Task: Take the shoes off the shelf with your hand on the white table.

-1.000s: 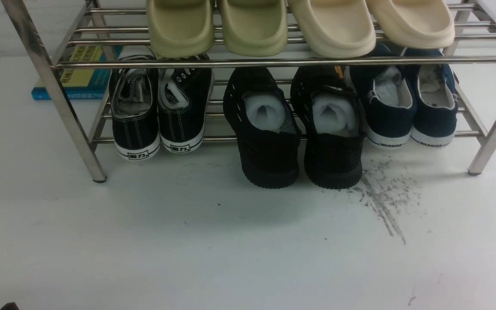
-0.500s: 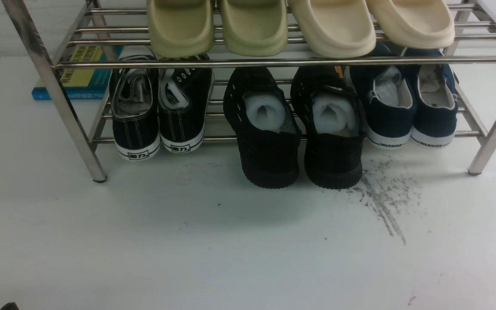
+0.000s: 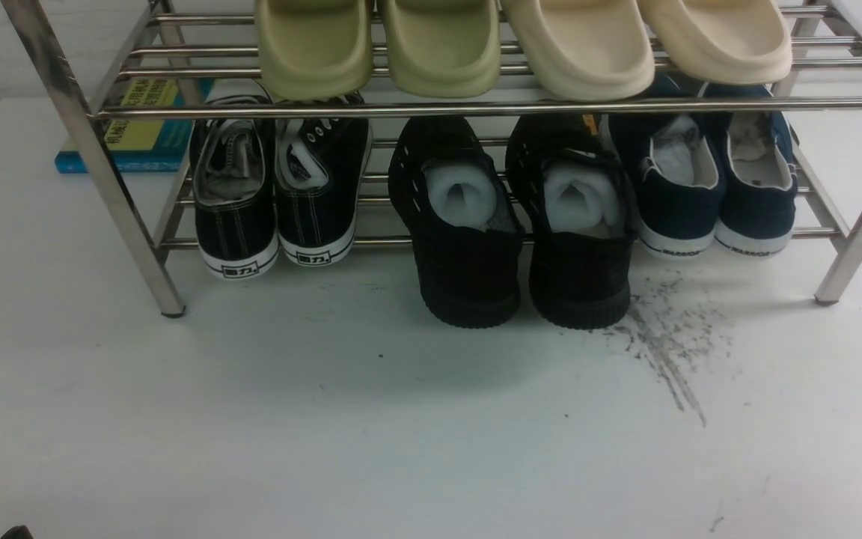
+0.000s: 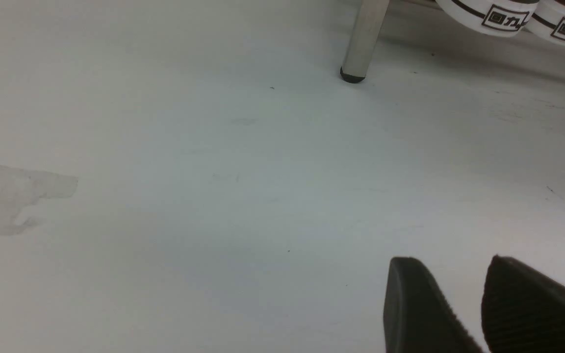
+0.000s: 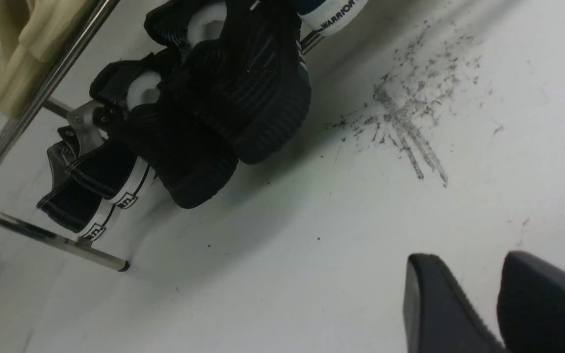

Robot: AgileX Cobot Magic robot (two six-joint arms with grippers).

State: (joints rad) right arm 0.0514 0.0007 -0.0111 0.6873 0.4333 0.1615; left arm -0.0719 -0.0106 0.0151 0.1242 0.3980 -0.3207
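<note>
The shoes point(image 3: 521, 224), two all-black mesh sneakers with white paper stuffing, sit in the middle of the lower tier of the chrome shelf point(image 3: 476, 108). Their heels hang over the front rod, towards the white table point(image 3: 371, 434). The right wrist view shows the shoes point(image 5: 214, 108) well ahead of my right gripper point(image 5: 469, 257), which is open with only table between its fingers. My left gripper point(image 4: 451, 262) is open too, above bare table near a shelf leg point(image 4: 363, 39). Its fingertips show in the bottom left corner of the front view.
Black canvas sneakers with white soles point(image 3: 274, 195) stand left of the shoes, navy sneakers point(image 3: 715, 187) right of them. Green slides point(image 3: 378, 45) and cream slides point(image 3: 648, 41) fill the upper tier. A book point(image 3: 139, 127) lies behind the shelf. Dark scuff streaks point(image 3: 663, 344) mark the table.
A dark tip of the right arm has come into the bottom right corner of the front view. The shoes and the shelf have not moved.
</note>
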